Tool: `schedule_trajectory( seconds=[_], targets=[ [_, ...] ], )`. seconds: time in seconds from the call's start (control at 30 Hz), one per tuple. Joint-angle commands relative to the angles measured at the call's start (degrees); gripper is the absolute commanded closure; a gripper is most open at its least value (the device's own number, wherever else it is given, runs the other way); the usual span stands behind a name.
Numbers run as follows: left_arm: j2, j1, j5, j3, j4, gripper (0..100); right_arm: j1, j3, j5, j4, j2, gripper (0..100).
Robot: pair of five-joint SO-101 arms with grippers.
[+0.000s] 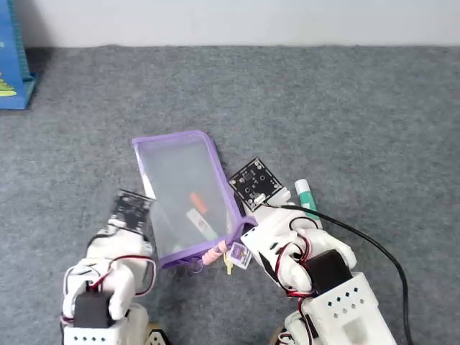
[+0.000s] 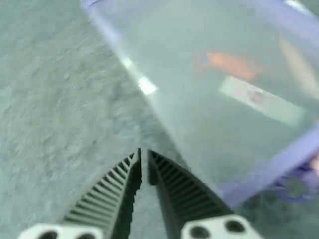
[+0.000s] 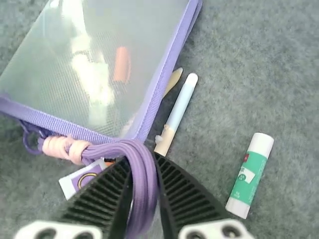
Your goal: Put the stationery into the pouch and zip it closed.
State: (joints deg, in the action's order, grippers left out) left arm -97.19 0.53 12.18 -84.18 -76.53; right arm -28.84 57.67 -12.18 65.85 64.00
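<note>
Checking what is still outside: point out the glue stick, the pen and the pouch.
glue stick [image 3: 248,177]: right wrist view, green middle of its body.
pen [image 3: 180,105]: right wrist view, pale blue barrel.
pouch [image 1: 171,176]: high view, bare clear panel near its far end.

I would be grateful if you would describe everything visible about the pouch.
The pouch is a flat, translucent rectangle edged in purple fabric, lying askew on the grey table. An orange item and a white item show through. A pink cord sits at one corner, where the right gripper is shut on its purple edging.
</note>
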Motion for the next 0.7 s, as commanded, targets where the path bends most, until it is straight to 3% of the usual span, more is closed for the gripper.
schedule_trajectory(
  seconds=[0.0,0.13,0.37,0.47,0.67],
  targets=[
    [-0.5,-6.8,0.9,3.5,-0.2,87,0.7,-0.8,1.1,-2.2,0.7,98.8],
    [-0.3,-12.4,0.8,3.4,0.0,79,0.9,-0.8,3.9,-4.7,0.7,98.8],
    [-0.4,-15.4,5.9,-0.9,0.3,79,1.0,-0.9,4.1,-5.6,1.2,98.8],
    [-0.5,-11.0,6.9,-1.1,0.4,79,1.0,-0.9,4.1,-5.6,1.2,98.8],
    [-0.5,-2.3,16.9,-1.5,0.1,79,1.0,-1.2,4.1,-5.7,1.3,98.8]
  ],
)
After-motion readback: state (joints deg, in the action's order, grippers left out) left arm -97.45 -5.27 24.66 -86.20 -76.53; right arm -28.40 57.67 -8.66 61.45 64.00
